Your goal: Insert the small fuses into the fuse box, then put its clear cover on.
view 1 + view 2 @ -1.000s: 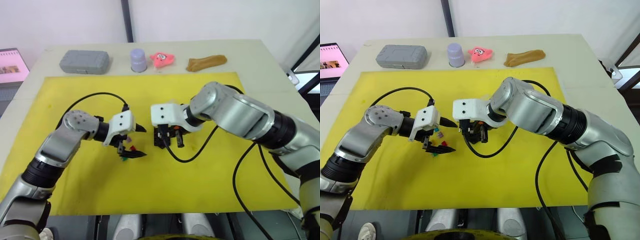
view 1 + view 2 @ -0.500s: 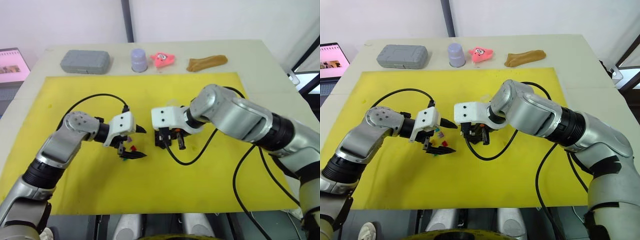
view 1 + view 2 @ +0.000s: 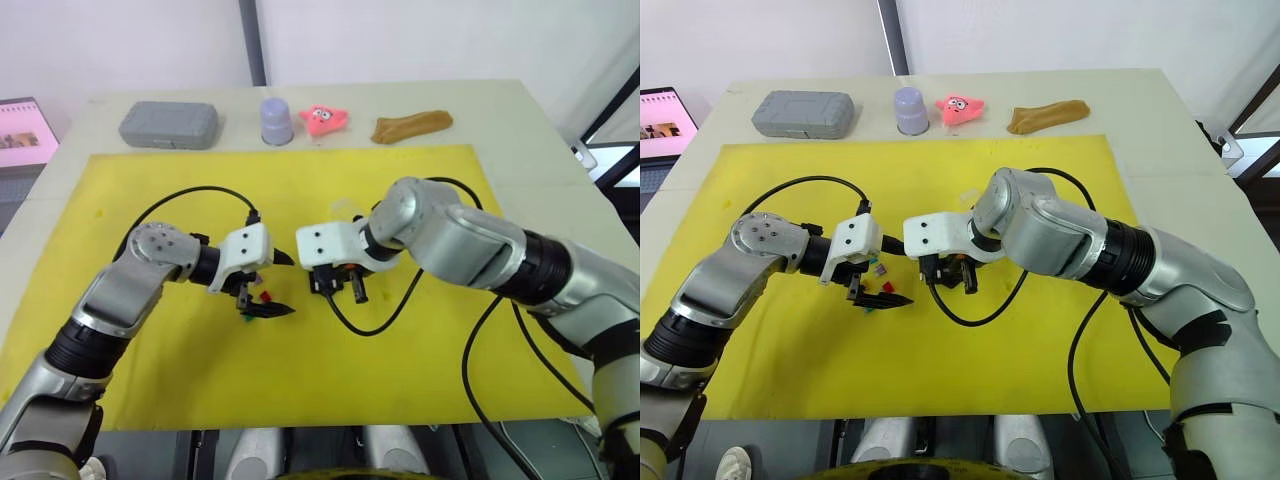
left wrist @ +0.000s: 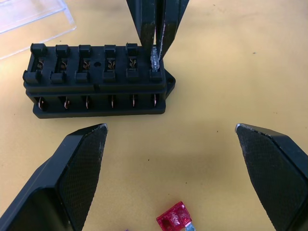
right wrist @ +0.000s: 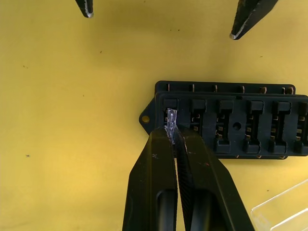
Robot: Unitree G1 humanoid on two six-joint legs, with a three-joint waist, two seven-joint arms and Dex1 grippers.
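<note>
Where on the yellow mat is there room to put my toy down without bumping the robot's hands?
The yellow mat is bare along the near edge, below both arms, and also at the far left corner near the grey case. The middle is crowded: the left gripper, right gripper, fuse box, clear cover and loose small fuses.

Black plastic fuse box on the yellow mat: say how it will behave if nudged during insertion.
The black plastic fuse box looks small and light, lying loose on the yellow mat, so it would probably slide. Low and wide, it seems unlikely to tip. The right gripper presses at one end, which may pivot it.
</note>
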